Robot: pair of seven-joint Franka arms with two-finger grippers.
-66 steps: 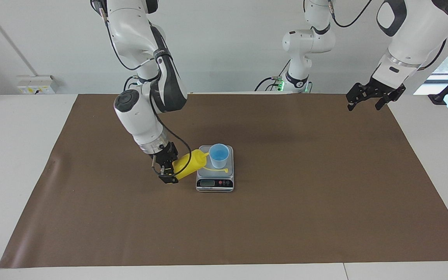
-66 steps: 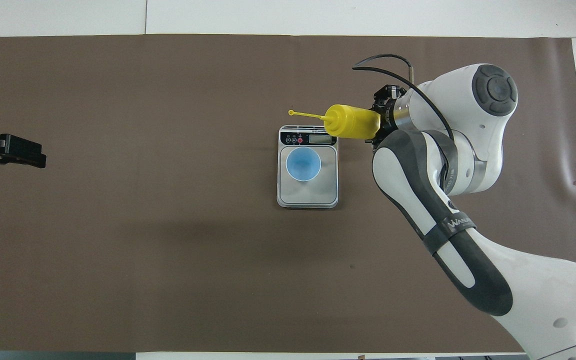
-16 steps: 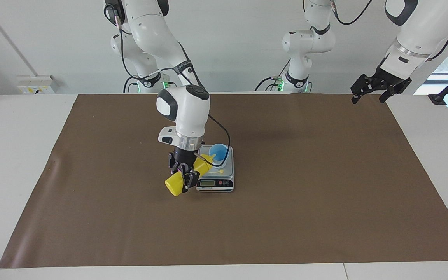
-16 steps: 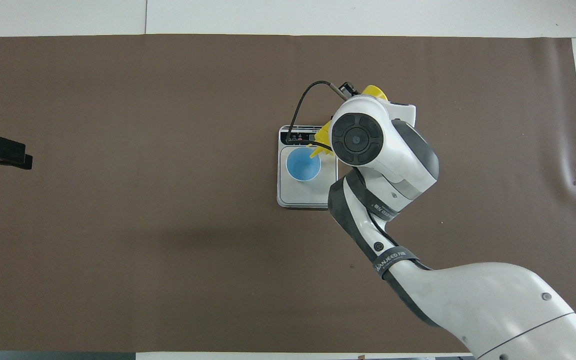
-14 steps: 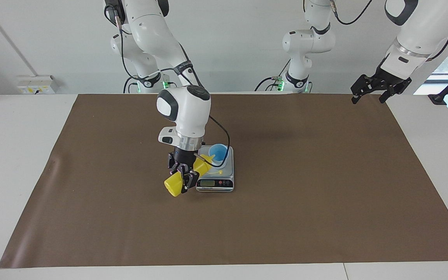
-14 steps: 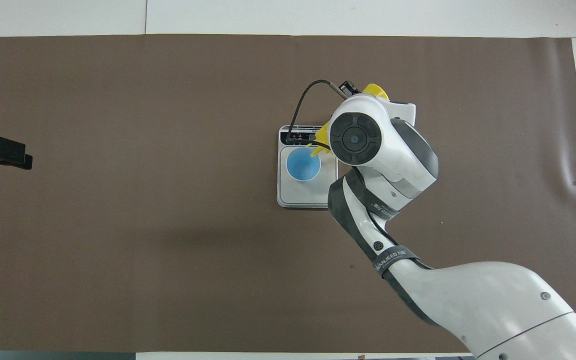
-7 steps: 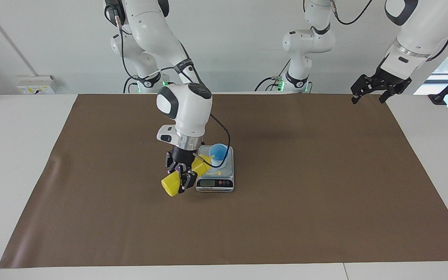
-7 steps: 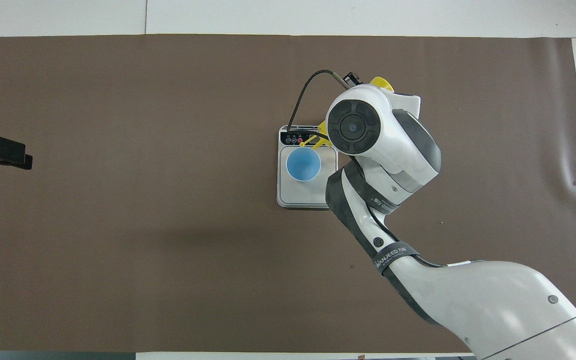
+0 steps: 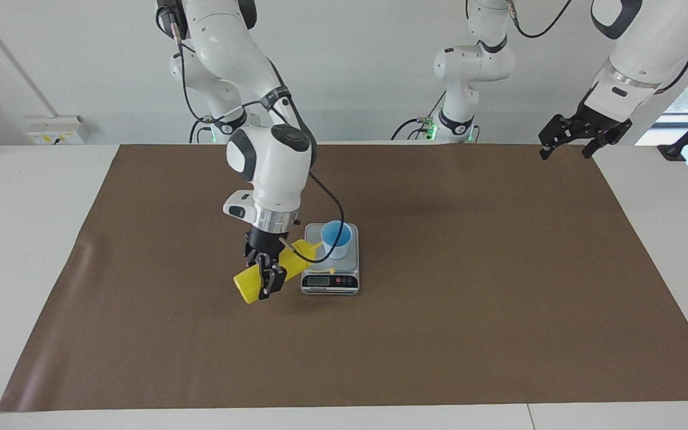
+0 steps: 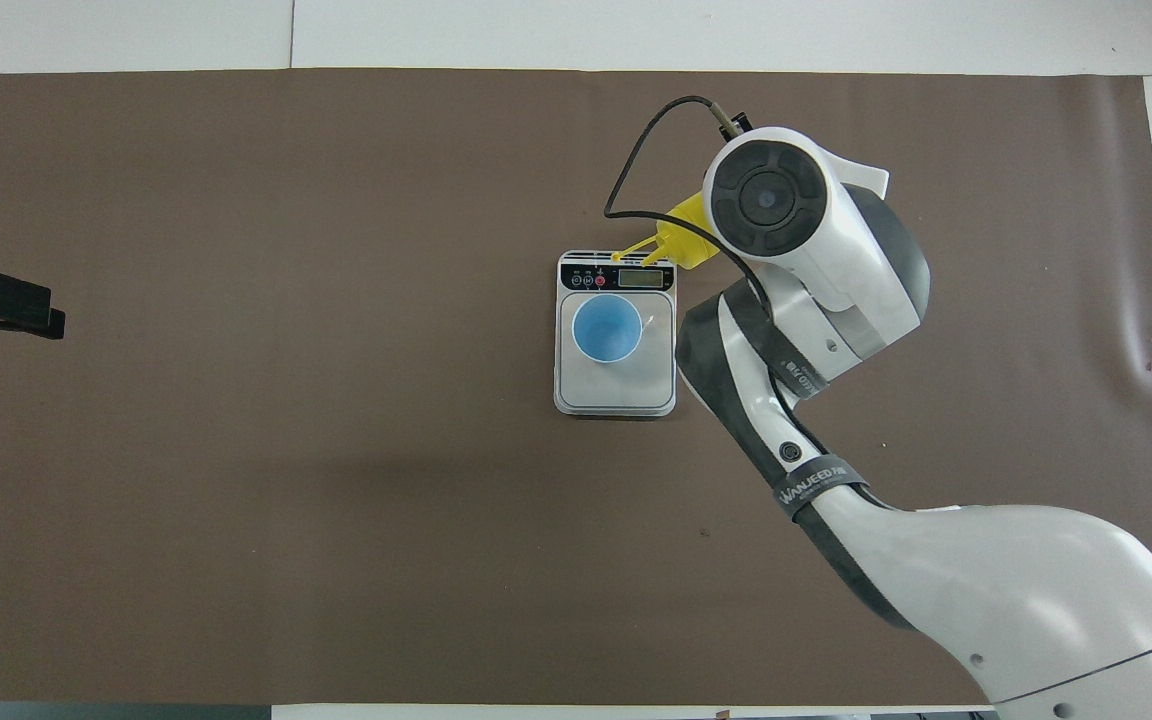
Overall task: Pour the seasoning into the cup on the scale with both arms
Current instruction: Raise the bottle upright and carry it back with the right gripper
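Note:
The light blue cup stands upright on the scale, also seen from overhead as the cup on the scale's steel plate. My right gripper is shut on the yellow seasoning bottle, holding it tilted in the air beside the scale toward the right arm's end. Overhead, the bottle points its nozzle over the scale's display panel, not over the cup; my wrist hides the gripper there. My left gripper waits open and empty over the mat's edge at the left arm's end, and also shows overhead.
A brown mat covers most of the white table. The left arm's base stands at the robots' edge. The mat has a small wrinkle toward the right arm's end.
My right gripper has drawn the bottle back from the cup toward the right arm's end. The nozzle, over the cup's rim a second ago, is off it. The left arm has not moved.

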